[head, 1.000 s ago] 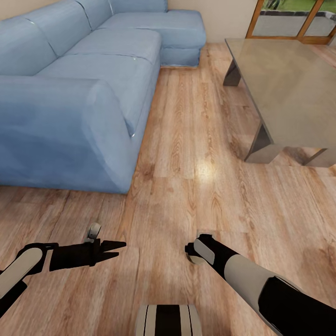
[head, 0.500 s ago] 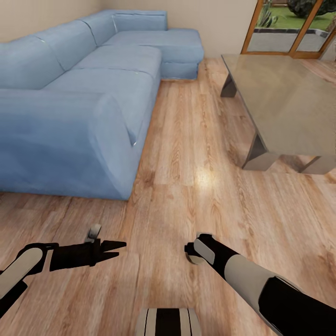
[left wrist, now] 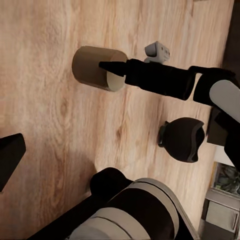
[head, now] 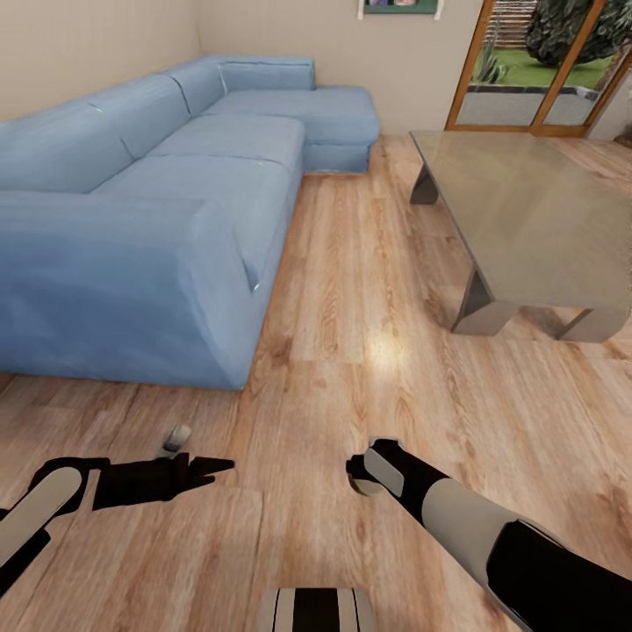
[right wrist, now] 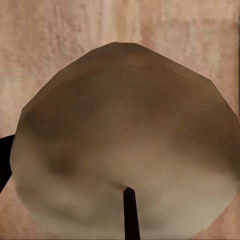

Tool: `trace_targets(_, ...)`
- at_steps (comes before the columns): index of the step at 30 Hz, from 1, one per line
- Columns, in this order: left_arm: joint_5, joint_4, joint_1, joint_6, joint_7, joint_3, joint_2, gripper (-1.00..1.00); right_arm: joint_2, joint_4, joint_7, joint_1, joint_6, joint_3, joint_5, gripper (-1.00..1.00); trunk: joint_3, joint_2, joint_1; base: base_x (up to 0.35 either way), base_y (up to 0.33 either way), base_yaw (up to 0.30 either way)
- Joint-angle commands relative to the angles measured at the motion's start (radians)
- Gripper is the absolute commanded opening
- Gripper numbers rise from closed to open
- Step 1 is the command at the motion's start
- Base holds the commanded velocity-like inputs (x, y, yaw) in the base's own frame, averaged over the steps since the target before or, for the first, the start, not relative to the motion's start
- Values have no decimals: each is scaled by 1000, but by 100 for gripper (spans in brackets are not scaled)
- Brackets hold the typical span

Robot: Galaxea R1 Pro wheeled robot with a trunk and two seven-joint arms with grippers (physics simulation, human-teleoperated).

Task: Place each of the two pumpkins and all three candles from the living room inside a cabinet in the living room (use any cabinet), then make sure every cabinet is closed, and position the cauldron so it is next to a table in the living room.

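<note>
midway across the living room's plank floor (head: 351, 263), the right gripper (left wrist: 107, 66) is clamped on a candle (left wrist: 92, 67) — a stubby beige-brown cylinder, seen in the left wrist view pinched at its end by a dark finger and held off the floor. up close in the right wrist view the candle (right wrist: 125, 145) is a faceted, mottled tan disc with a thin dark gripper finger across its edge. the left gripper (head: 206, 471) hangs low over the boards with its black fingers parted and nothing between them. to the robot's left sits the blue corner sofa (head: 149, 219); ahead and to the right, the grey-green coffee table (head: 527, 219) — its top bare. a small black round-bellied pot (left wrist: 182, 139), probably the cauldron, stands on the floor behind the arms. the step in hand looks like carrying: best done with the grip kept firm, the arm steady and tucked clear of the sofa's corner and the table's legs while heading for a cabinet.
</note>
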Motion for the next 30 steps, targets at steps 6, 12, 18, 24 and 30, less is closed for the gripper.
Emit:
trace_targets(6,-117,29,-1,-1,-7,9,-1,100,0,-4,-8,-1,1,8,-11,-100,23,1,-3,0,0,0)
trace_targets(12,-132,33,-1,-3,146,12,-9,100,-1,-19,-9,-1,1,8,-11,-100,46,3,-5,0,0,0)
trace_targets(18,-133,-3,-1,-4,309,9,-14,100,0,-19,-9,-1,1,8,-11,-100,69,4,-8,0,0,0)
trace_targets(24,-133,-14,-1,-5,398,8,-19,100,0,-19,-9,-1,1,8,-11,-100,92,5,-11,-20,0,0)
trace_targets(30,-133,-15,-1,-6,410,9,-19,100,-1,-21,-9,-1,1,8,-11,-100,116,7,-14,-273,0,0)
